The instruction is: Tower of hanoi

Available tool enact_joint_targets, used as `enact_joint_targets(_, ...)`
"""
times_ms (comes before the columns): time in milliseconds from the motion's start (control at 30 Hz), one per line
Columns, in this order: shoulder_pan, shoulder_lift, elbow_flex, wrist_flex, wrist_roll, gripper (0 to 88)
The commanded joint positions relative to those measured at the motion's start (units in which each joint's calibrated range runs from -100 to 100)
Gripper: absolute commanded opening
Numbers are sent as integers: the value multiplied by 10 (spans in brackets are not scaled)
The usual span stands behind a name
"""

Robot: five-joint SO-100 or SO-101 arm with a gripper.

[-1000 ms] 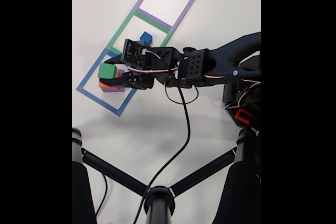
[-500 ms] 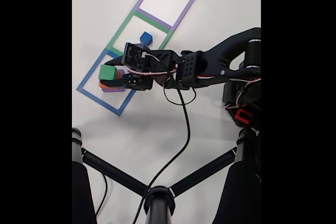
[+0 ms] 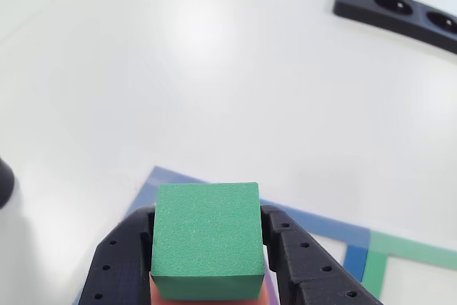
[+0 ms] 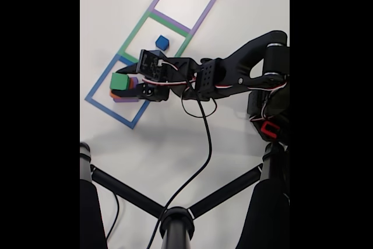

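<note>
Green cube (image 3: 206, 239) sits clamped in my gripper (image 4: 123, 83) above the orange/purple stack (image 4: 123, 96), I'd guess for restacking.

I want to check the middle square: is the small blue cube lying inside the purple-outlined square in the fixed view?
No, the small blue cube lies inside the green-outlined square, while the purple-outlined square beyond it holds nothing.

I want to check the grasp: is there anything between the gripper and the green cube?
Nothing visible: the gripper fingers sit directly against both sides of the green cube, above the blue-outlined square.
</note>
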Motion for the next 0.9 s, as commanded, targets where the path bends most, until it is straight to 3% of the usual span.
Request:
enact_joint_targets(0,-7,3,-4,-29,12,124)
enact_joint_targets(667,2,-47,-5,-36,12,215)
enact_joint_targets(867,6,-147,-33,77,12,121)
